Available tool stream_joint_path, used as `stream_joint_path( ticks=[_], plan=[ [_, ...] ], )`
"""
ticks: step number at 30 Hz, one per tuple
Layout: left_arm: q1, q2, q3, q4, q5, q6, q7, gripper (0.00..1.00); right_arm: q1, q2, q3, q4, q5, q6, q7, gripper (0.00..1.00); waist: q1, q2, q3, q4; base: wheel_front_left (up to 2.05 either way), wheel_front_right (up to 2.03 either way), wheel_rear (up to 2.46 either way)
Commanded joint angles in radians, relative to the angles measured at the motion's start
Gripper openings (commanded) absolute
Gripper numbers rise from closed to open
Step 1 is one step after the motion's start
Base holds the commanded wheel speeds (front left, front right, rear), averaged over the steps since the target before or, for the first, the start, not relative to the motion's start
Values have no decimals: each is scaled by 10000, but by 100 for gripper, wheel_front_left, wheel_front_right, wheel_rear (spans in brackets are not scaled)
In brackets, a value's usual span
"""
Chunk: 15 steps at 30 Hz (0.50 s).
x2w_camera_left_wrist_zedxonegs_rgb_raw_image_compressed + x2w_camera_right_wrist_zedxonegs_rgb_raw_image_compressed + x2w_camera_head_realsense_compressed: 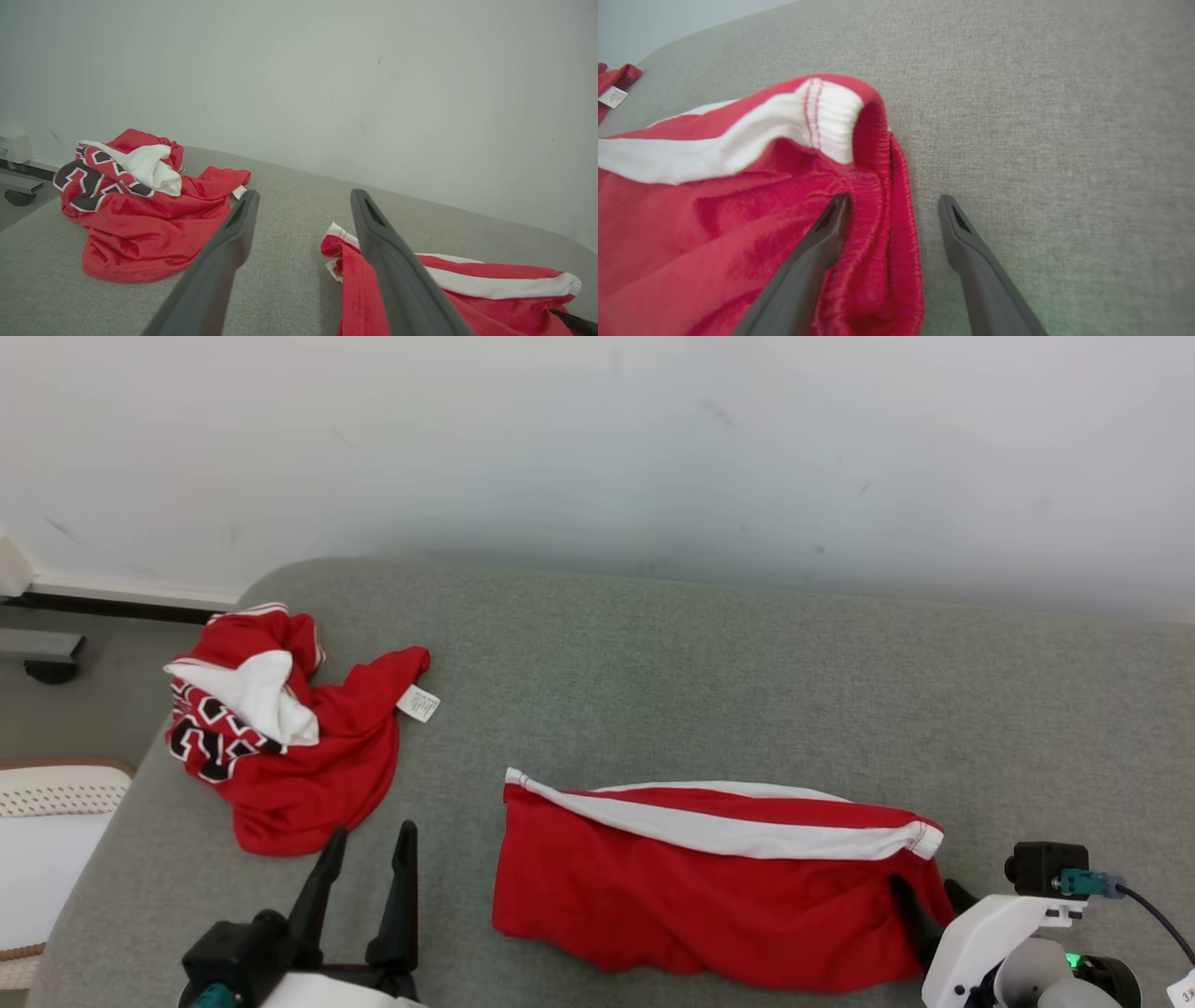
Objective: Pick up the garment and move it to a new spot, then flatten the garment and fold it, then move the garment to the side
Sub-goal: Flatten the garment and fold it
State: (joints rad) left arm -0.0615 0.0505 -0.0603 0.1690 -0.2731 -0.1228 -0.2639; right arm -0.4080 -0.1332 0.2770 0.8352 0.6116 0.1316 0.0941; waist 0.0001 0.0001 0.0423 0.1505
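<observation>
A crumpled red jersey with black lettering [308, 756] lies to the left on the grey fabric surface [700, 663], apart from the folded red shorts with a white stripe [700, 896]. The left gripper [372, 831] hovers between them, spread wide and empty. The right gripper [924, 887], also spread wide, straddles the shorts' waistband end and grips nothing.

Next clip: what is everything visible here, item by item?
red shorts: one, red with a white band, centre-right on the cushion.
jersey: one, red with black-and-white lettering, crumpled at the cushion's far left.
care label: one, white, on the jersey's right edge.
cushion: one, grey fabric, under both garments.
wall: one, white, behind the cushion.
wheeled base: one, grey with a black caster, on the floor at far left.
perforated object: one, white with a brown rim, at the left edge; cannot tell what it is.
left gripper: one, dark, open, between the garments.
right gripper: one, dark, open, straddling the shorts' right edge.
</observation>
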Motion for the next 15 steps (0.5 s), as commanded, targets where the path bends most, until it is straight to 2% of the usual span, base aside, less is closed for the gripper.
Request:
stream_joint_path(
  ticks=[1,3,4,5,6,7,8,15],
  plan=[
    [-76,26,25,49,11,-23,-6,100,-42,30,72,183,157,-19,160,100,-1,-1,61,65,0,0,0],
    [-129,23,5,85,5,-40,-6,100,-59,92,237,317,503,-19,438,100,-1,-1,98,120,0,0,0],
    [-152,21,4,105,-2,-44,-6,100,-55,122,349,316,644,-19,558,65,-1,-1,117,145,0,0,0],
    [-166,21,3,122,-10,-50,-6,100,-64,122,463,281,782,-15,629,45,-1,-1,126,164,0,0,0],
    [-170,20,0,140,-16,-55,-6,100,-93,128,558,222,968,-9,667,30,-1,-1,131,179,0,0,0],
    [-166,19,7,160,-22,-61,-6,100,-131,107,625,150,1123,-9,665,5,-1,-1,135,185,0,0,0],
    [-157,18,21,174,-28,-60,-6,100,-190,65,675,80,1256,-9,658,0,-1,-1,130,182,0,0,0],
    [6,15,97,243,-133,-63,-6,100,-485,-459,920,-505,2269,-10,659,0,-1,-1,-39,-68,0,0,0]
  ],
)
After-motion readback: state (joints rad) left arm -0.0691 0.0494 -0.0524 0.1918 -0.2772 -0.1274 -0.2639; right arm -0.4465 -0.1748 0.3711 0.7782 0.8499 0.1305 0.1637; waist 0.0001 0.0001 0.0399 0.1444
